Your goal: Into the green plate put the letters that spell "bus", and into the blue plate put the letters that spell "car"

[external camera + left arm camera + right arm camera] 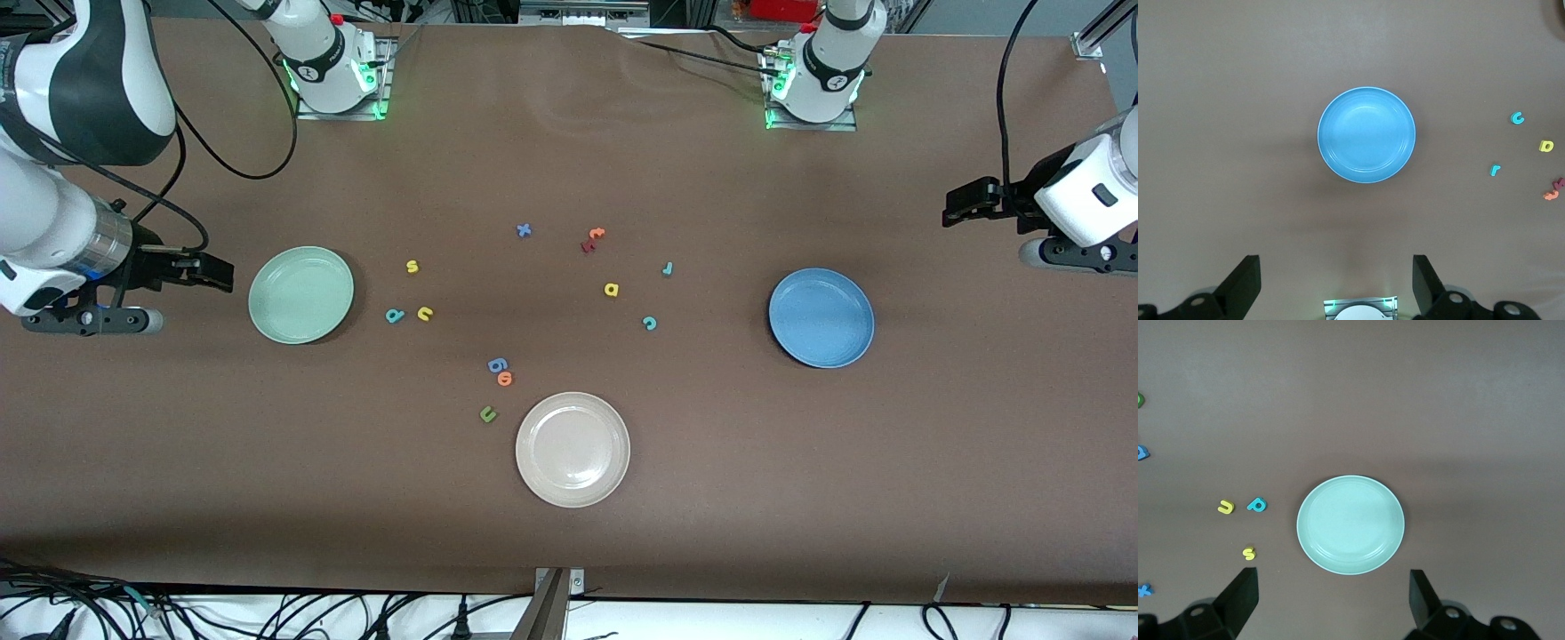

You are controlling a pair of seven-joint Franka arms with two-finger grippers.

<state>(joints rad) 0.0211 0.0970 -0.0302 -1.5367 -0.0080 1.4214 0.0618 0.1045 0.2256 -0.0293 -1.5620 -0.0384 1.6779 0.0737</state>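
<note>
The glossy round mint-green plate [300, 294] and glossy round blue plate [821, 317] lie bare on the matte brown table [569, 533]. Between them lie tiny foam letters: teal "b" [395, 316], yellow "u" [425, 313] and "s" [412, 266]; teal "c" [650, 324], "r" [668, 268], yellow "a" [611, 289]. The left gripper [1337, 280] and right gripper [1333, 600] hover spread wide, holding nothing.

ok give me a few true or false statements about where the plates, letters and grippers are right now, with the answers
1. The green plate has nothing in it. True.
2. The teal "c" lies in the blue plate. False: it is on the table, apart from that plate.
3. The left gripper and right gripper are both open. True.
4. The yellow "u" touches the cream-white plate. False: it lies beside the teal "b", well apart from it.
</note>
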